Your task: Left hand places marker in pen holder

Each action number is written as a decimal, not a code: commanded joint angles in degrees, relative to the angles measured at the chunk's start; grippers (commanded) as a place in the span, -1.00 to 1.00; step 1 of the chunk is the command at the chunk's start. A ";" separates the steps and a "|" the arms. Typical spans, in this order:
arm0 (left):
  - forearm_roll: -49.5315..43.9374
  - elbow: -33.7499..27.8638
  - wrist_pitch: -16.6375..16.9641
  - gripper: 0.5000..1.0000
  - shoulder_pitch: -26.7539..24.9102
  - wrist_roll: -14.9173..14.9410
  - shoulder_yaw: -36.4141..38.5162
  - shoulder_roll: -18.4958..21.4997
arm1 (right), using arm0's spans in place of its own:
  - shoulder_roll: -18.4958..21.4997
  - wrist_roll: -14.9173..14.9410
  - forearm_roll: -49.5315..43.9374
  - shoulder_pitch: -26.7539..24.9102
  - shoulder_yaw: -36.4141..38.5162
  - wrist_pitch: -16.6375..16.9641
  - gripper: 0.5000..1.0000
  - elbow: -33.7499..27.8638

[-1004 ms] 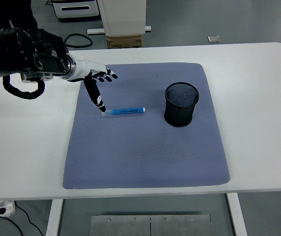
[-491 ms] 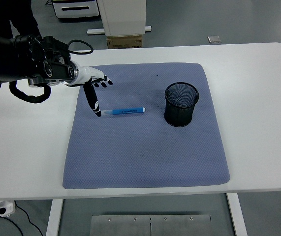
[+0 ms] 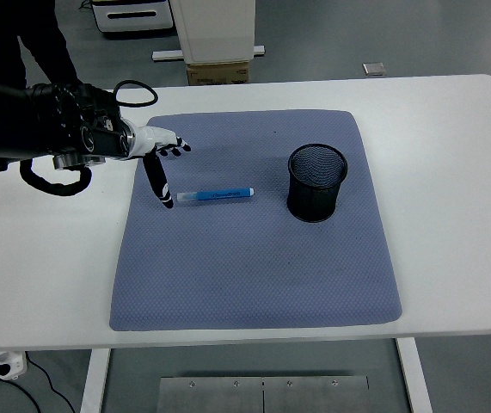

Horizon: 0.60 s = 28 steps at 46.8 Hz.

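A blue marker (image 3: 217, 195) with a clear cap end lies flat on the blue-grey mat (image 3: 254, 258), pointing left to right. To its right a black mesh pen holder (image 3: 317, 181) stands upright on the mat. My left hand (image 3: 161, 163) hovers at the mat's left edge, fingers spread and holding nothing. One long finger (image 3: 156, 182) points down, its tip just left of the marker's cap end and slightly apart from it. The right arm is out of view.
The white table (image 3: 451, 155) surrounds the mat. Beyond the far edge sit a cardboard box (image 3: 217, 71), a black cable (image 3: 138, 70) and a small grey plate (image 3: 373, 68) on the floor.
My left hand has drawn back to the left, away from the marker. Its downward finger no longer touches the cap end. The marker has stayed in place.
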 commanded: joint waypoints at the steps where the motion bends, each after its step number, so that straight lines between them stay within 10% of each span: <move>1: -0.02 0.21 0.47 1.00 0.31 0.00 -0.10 0.00 | 0.00 0.00 0.00 0.00 -0.09 0.00 1.00 0.00; 28: -0.11 0.82 1.97 1.00 1.19 -0.44 -4.93 0.00 | 0.00 0.00 0.00 0.00 -0.09 0.00 1.00 0.00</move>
